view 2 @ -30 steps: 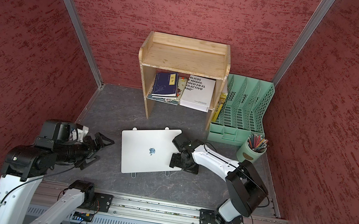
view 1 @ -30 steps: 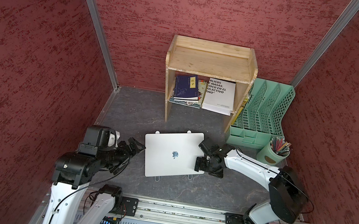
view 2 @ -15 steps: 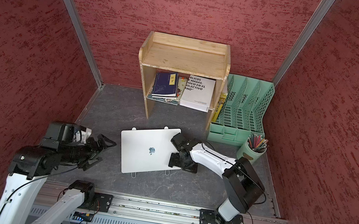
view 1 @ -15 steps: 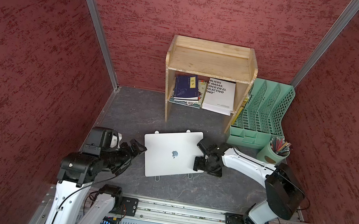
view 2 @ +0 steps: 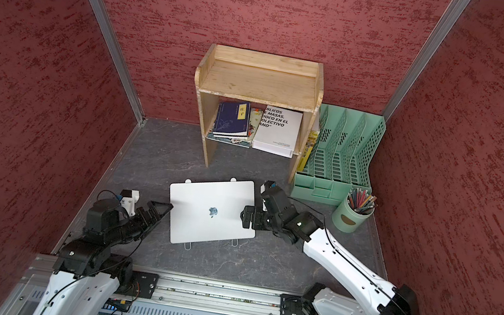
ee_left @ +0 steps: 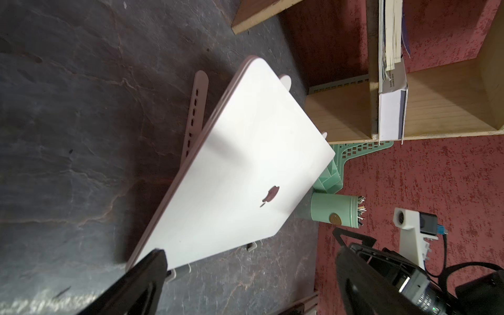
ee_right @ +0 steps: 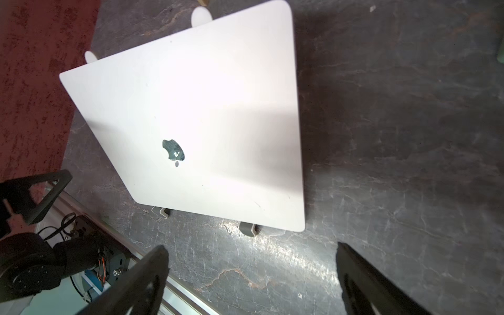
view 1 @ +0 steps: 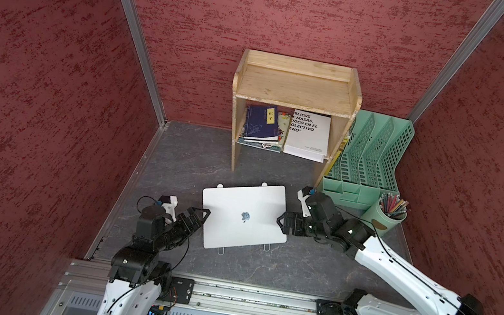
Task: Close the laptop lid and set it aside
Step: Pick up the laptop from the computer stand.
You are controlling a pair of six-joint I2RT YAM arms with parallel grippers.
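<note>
Claw fingers are spread wide on both arms, and neither claw grips anything. On the left, the left claw (view 1: pixel 201 216) comes in low, its arm folded short, and points at the left edge of the laptop (view 1: pixel 243 218). One finger tip sits right at that edge. It may be touching, but that is hard to see. Bare gray floor (view 1: pixel 175 160) lies open between the laptop and the left wall, and also in front of it, up to the metal rail (view 1: pixel 256 298).

The laptop is in the middle of the floor. The laptop lid (ee_right: pixel 191 109) is shut, apple mark up. It rests tilted on a white stand (ee_left: pixel 195 109), front edge low and back edge high. More bare floor lies between its back edge and the wooden shelf (view 1: pixel 296 87).

The right claw (view 1: pixel 281 225) is just beside the laptop's right edge, on a long white arm stretched out from the rail. Room is tight behind that arm, where the green file holder (view 1: pixel 369 155) and the green pencil cup (view 1: pixel 385 219) are near.

Count: two arms, two claws, one laptop, one stand, one shelf, one file holder, one cup.
</note>
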